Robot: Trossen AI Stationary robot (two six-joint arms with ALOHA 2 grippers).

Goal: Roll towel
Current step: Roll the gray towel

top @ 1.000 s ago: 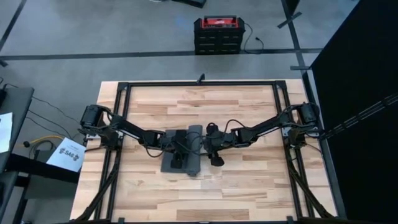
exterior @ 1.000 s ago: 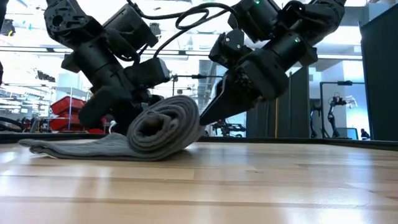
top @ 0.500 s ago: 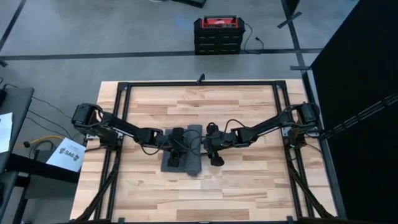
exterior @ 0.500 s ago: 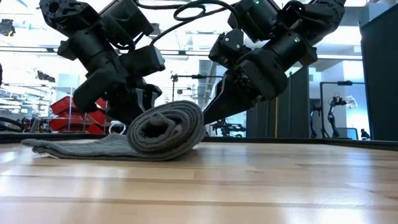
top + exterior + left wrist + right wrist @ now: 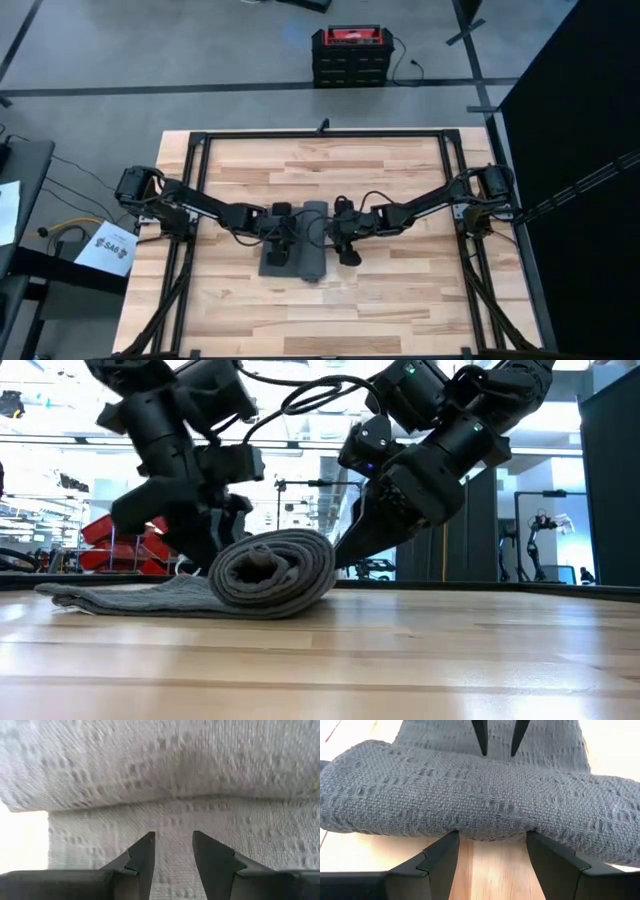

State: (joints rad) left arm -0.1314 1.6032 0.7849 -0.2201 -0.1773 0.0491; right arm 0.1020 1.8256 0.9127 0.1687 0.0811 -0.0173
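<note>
The dark grey towel lies mid-table. Its right part is wound into a thick roll. Its left part lies flat on the wood. My right gripper stands open on the roll's right side. My left gripper is open by a narrow gap. It points down over the flat part just left of the roll. Its fingertips show beyond the roll in the right wrist view. My left gripper hangs its fingertips at the flat layer beside the roll; whether they touch the cloth I cannot tell. My right gripper sets both open fingertips against the roll's lower right side, coming slanting down from the table's right, across the roll. The cloth dents in where the tips meet it. The roll rests on the table.
Bare wooden tabletop surrounds the towel on all sides. A black metal frame runs along the table's edges. A red and black box stands on the floor beyond the far edge.
My left gripper has drawn back a little toward the table's left edge, off the roll, and tipped steeper. The roll has eased slightly toward the right, while the flat part has stayed put.
</note>
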